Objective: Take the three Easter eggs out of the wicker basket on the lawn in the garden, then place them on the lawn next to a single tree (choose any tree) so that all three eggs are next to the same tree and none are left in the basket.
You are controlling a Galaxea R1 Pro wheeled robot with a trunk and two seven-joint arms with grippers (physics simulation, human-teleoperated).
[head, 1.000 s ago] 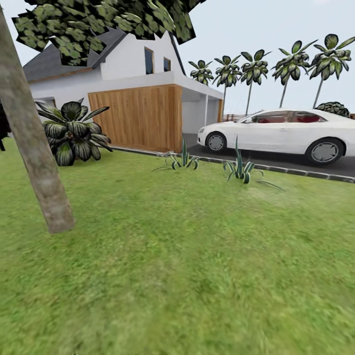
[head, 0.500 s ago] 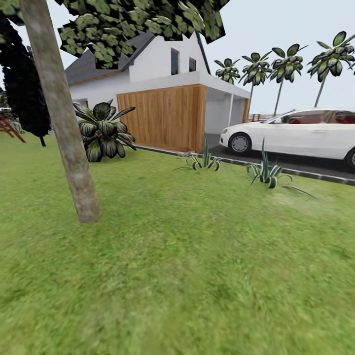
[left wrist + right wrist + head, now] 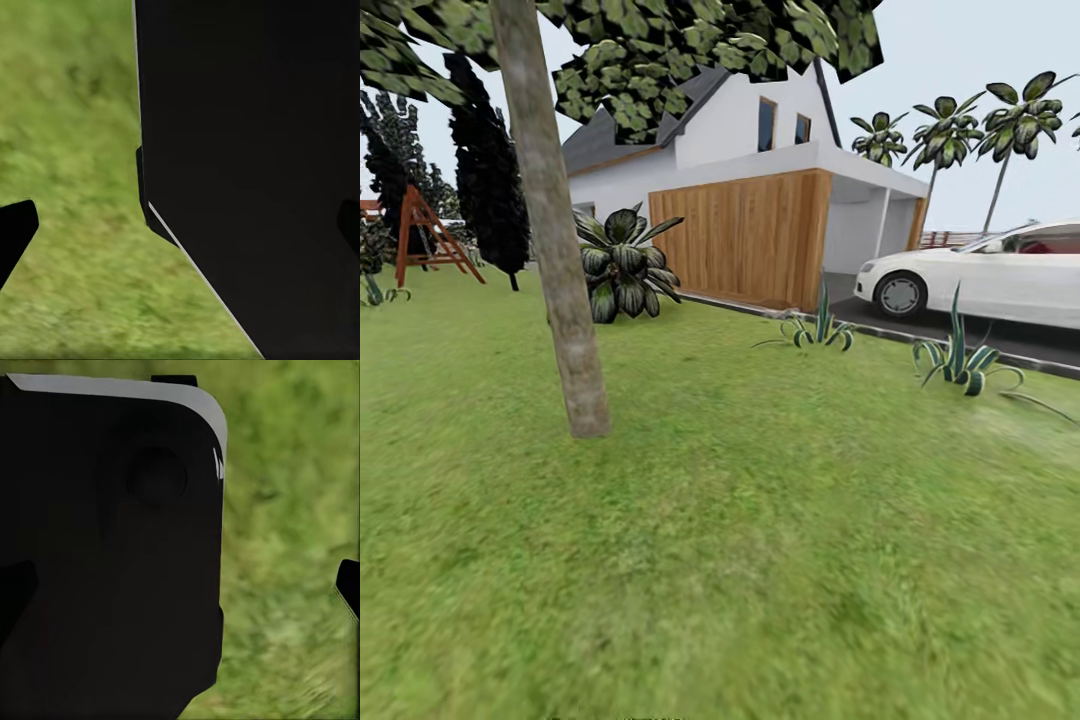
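Head view: my head camera looks forward, slightly down, across lawn [image 3: 740,560] toward house [image 3: 760,190], leaning trunk [image 3: 555,250] at mid-distance, car [image 3: 985,275] at right.

Left wrist view: camera on my left arm faces down, close over grass, dark body panel [image 3: 255,165] beside it.

Right wrist view: same downward aim from my right arm, dark body part [image 3: 112,555] close.

Shared by all three: grass.

We saw a mottled green lawn [image 3: 760,560] and a pale grey-tan tree [image 3: 555,250] trunk. We saw a white car [image 3: 985,275] beside a white house [image 3: 760,200] with tan slats.
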